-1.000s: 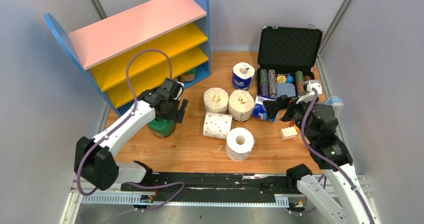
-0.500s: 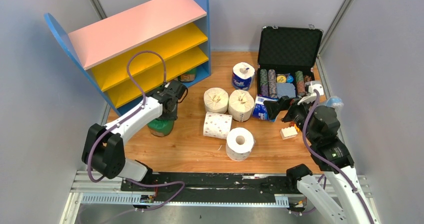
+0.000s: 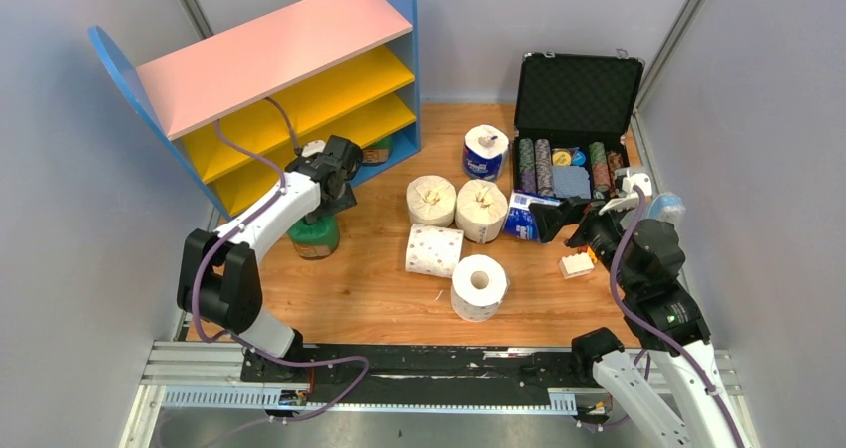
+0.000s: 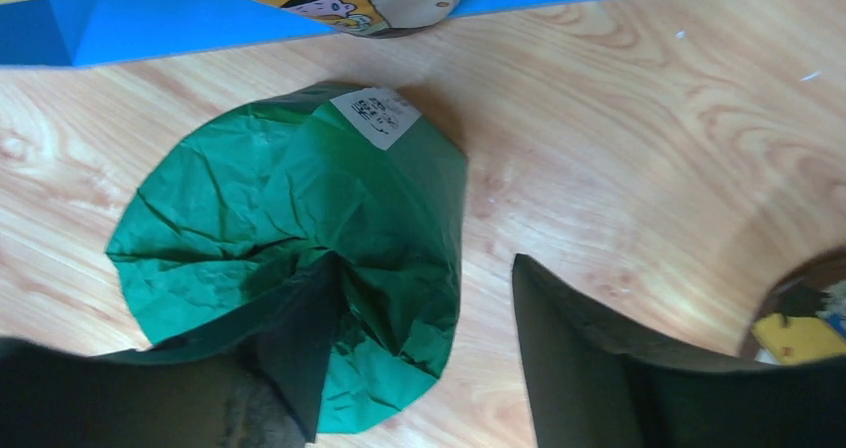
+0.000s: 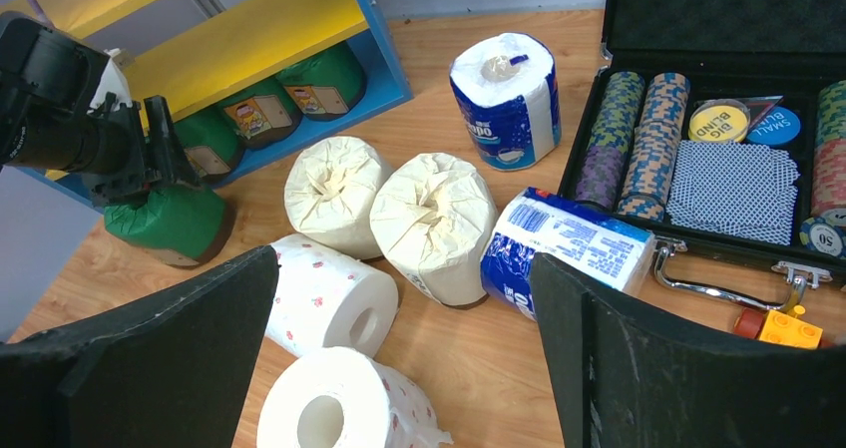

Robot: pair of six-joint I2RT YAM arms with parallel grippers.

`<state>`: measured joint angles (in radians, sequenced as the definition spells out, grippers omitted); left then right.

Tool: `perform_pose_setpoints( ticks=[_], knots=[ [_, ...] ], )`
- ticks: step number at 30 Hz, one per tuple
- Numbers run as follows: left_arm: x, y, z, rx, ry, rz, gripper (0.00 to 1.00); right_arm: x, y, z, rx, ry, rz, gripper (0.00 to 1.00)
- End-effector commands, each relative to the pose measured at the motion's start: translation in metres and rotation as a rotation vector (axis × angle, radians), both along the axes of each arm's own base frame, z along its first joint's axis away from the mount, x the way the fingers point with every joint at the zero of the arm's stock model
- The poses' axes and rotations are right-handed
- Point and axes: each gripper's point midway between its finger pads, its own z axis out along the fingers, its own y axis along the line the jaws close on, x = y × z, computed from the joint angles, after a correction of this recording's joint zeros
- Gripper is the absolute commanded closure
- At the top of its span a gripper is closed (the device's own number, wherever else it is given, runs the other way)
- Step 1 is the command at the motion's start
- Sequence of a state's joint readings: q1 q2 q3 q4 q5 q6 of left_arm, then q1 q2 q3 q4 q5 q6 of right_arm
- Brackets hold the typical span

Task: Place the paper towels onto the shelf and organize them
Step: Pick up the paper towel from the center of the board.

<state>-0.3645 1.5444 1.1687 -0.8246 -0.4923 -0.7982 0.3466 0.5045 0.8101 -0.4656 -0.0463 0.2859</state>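
A green-wrapped paper towel roll point(image 4: 269, 219) stands on the table in front of the shelf point(image 3: 269, 54). My left gripper point(image 4: 427, 303) hovers over it with its jaws apart. One finger lies over the roll's crumpled top and the other is off its right side above bare wood. From above, the left gripper point(image 3: 337, 187) sits between that green roll point(image 3: 312, 236) and the shelf's bottom tier. Three more green rolls point(image 5: 319, 79) stand on that tier. My right gripper point(image 5: 399, 368) is wide open by a blue-white roll, holding nothing. Two cream rolls point(image 3: 481, 209) and two blue-white rolls point(image 3: 486, 152) stand mid-table.
An open black case point(image 3: 579, 94) with poker chip stacks point(image 5: 648, 129) sits at the back right. A small toy brick point(image 3: 577, 263) lies near my right gripper point(image 3: 564, 219). Grey walls close in both sides.
My left arm has swung toward the shelf, and the green roll has shifted slightly that way with it. Its jaws narrowed and then parted again. The right arm drifted slightly right.
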Motion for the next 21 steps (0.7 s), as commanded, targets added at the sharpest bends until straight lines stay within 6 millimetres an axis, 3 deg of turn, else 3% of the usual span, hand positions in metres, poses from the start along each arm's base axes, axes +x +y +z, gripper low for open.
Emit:
perform_pose_setpoints(
  ticks=[1,3,9,16,21],
  knots=[
    [0.016,-0.012,0.023,-0.073,-0.082,-0.011,0.25,0.000,0.001,0.012,0.010,-0.054,0.010,0.00],
    [0.009,-0.014,0.027,-0.080,-0.073,-0.066,0.18,0.000,0.002,0.012,0.009,-0.053,0.016,0.00],
    [-0.010,-0.011,0.043,-0.041,-0.078,-0.256,0.15,0.000,0.003,0.012,0.010,-0.053,0.020,0.00],
    [-0.014,-0.009,0.040,0.149,-0.011,-0.582,0.13,-0.002,0.005,0.012,0.015,-0.056,0.030,0.00],
    [-0.016,-0.008,0.031,0.286,0.040,-0.720,0.13,-0.003,0.006,0.013,0.015,-0.064,0.038,0.00]
  ],
)
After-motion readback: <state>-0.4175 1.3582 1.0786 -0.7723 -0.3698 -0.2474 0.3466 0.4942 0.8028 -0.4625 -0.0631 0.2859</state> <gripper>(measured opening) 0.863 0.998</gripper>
